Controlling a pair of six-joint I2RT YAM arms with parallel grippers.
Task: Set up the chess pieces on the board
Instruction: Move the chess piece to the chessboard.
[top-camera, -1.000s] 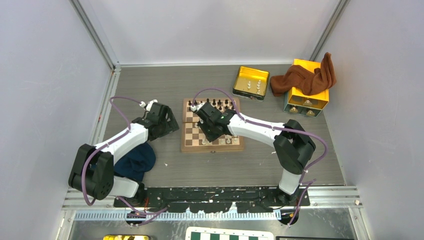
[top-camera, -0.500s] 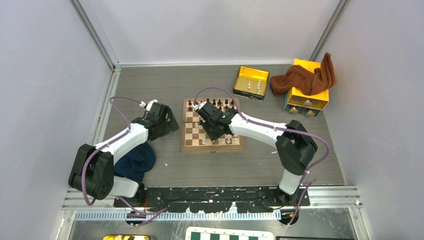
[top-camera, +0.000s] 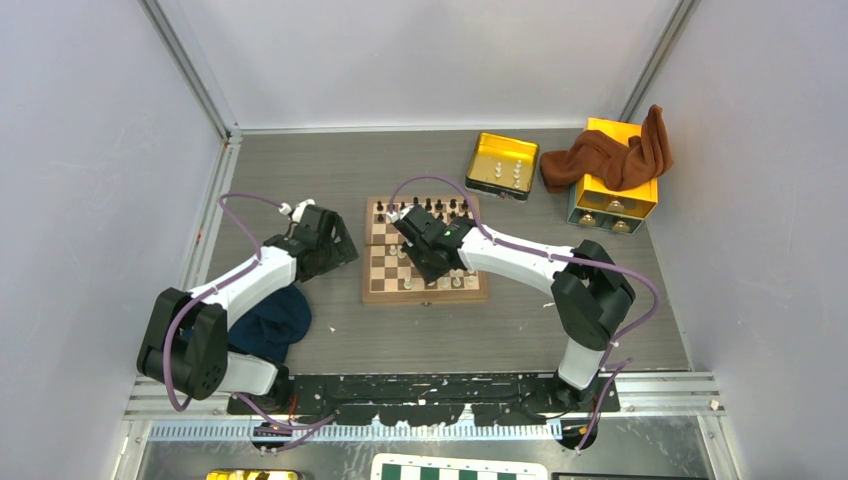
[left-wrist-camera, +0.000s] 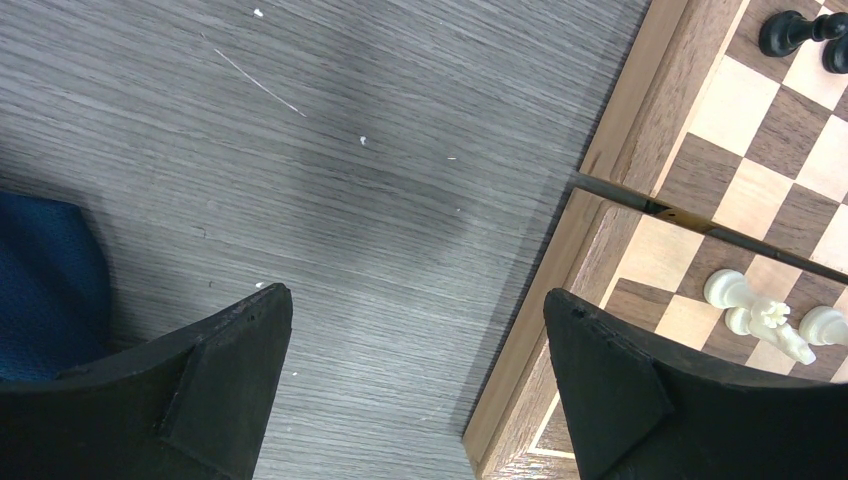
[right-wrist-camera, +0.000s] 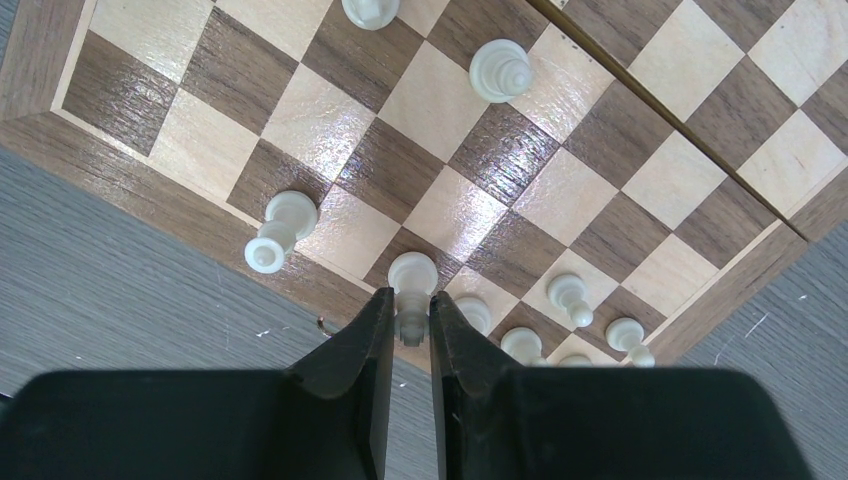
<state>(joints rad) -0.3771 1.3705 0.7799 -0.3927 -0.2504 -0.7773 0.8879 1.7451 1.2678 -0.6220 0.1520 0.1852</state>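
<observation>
The wooden board (top-camera: 440, 296) lies mid-table. Dark pieces (top-camera: 425, 207) line its far edge and cream pieces (top-camera: 462, 283) stand near its front edge. My right gripper (top-camera: 426, 262) hangs over the board's middle. In the right wrist view it (right-wrist-camera: 410, 318) is shut on a cream piece (right-wrist-camera: 412, 272) that stands by the board's near border (right-wrist-camera: 120, 165). Other cream pieces (right-wrist-camera: 281, 228) stand around it. My left gripper (top-camera: 336, 246) is open and empty over the table, left of the board. In the left wrist view it (left-wrist-camera: 415, 310) sits beside the board's edge (left-wrist-camera: 620, 170).
A yellow tin tray (top-camera: 478, 172) with several cream pieces sits at the back right. Beside it is a yellow box (top-camera: 612, 195) with a brown cloth (top-camera: 610, 155) on it. A blue cloth (top-camera: 270, 322) lies under the left arm. A green-and-white board (top-camera: 460, 468) shows at the bottom edge.
My right gripper has shifted slightly to the right over the board, still shut on the piece. The left arm has not moved.
</observation>
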